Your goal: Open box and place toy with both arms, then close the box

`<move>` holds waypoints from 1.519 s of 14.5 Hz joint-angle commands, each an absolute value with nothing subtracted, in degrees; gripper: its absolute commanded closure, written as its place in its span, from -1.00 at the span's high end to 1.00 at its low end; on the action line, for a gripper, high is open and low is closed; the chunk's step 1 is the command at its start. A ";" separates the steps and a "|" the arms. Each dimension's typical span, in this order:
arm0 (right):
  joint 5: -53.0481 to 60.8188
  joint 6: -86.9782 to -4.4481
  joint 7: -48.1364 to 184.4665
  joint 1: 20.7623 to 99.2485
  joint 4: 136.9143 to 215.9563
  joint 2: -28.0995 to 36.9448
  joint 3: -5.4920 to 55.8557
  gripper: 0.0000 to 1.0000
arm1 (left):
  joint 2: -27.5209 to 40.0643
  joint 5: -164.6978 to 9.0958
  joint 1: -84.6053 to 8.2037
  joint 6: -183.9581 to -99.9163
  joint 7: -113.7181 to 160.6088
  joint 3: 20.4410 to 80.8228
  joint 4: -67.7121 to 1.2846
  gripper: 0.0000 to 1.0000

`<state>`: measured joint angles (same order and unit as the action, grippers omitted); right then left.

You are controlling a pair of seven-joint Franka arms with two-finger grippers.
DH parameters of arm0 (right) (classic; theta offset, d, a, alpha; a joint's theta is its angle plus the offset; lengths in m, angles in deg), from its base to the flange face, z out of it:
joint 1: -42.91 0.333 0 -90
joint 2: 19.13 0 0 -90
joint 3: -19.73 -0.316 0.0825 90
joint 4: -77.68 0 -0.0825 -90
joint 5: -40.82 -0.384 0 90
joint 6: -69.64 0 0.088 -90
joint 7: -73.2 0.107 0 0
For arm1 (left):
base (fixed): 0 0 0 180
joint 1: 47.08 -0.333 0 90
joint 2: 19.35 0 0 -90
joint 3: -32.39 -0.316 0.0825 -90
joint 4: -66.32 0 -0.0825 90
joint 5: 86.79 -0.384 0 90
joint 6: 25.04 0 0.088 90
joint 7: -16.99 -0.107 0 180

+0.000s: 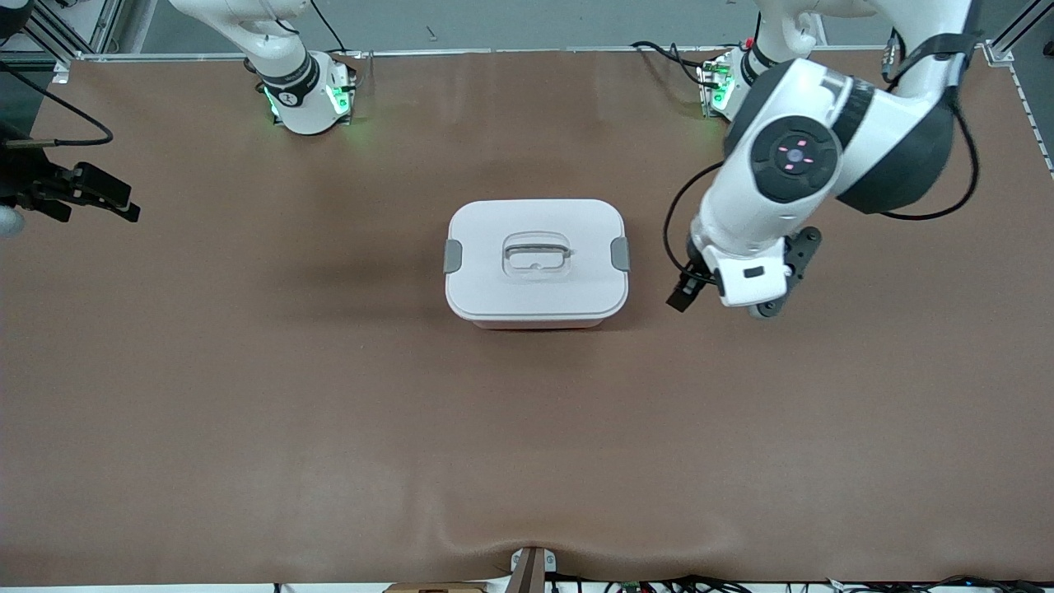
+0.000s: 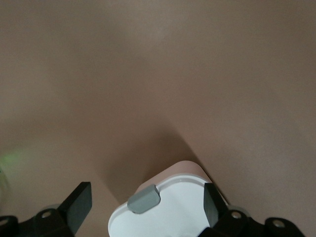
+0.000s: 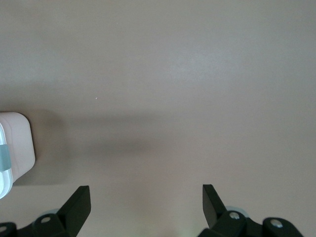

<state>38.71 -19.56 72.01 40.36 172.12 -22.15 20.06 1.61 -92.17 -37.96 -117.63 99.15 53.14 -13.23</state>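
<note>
Bare brown worktop (image 1: 329,428) fills the area nearest the front camera. Farther back, mid-worktop, sits the white rounded-rectangular plastic box (image 1: 536,262), lid on, a grey clip (image 1: 621,254) at each end. Left tool (image 1: 725,296) hangs wide open just beside the box's left-arm end. Right tool (image 1: 99,198), also open, waits over the worktop's right-arm edge.

Toy unseen; right tool (image 1: 82,198) cut by frame edge.

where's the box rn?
The box sits mid-table in the front view, lid on. The open left gripper hangs beside its clip at the left arm's end.
</note>
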 commanded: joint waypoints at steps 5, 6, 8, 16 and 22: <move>38.62 -19.04 72.85 40.71 171.46 -21.94 20.17 1.00 | -3.52 -91.71 -46.72 -115.74 72.68 53.33 -13.75 1.00; 38.62 -19.04 72.85 40.71 171.46 -21.94 20.17 1.00 | -4.66 -92.06 -46.72 -115.57 66.02 51.22 -13.83 1.00; 38.62 -19.04 72.85 40.71 171.46 -21.94 20.17 1.00 | -6.16 -91.37 -46.72 -115.57 50.73 47.53 -13.83 1.00; 39.50 -19.83 72.76 40.09 171.19 -21.24 20.26 1.00 | -10.03 -91.28 -46.81 -112.41 30.79 40.48 -13.92 1.00; 39.41 -18.95 72.41 39.57 168.82 -21.33 20.44 1.00 | -16.43 -87.50 -45.84 -109.24 27.65 35.73 -17.33 1.00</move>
<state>38.82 -19.79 72.03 39.89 170.30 -21.69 20.93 -12.46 -88.55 -46.50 -109.49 30.37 36.99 -13.61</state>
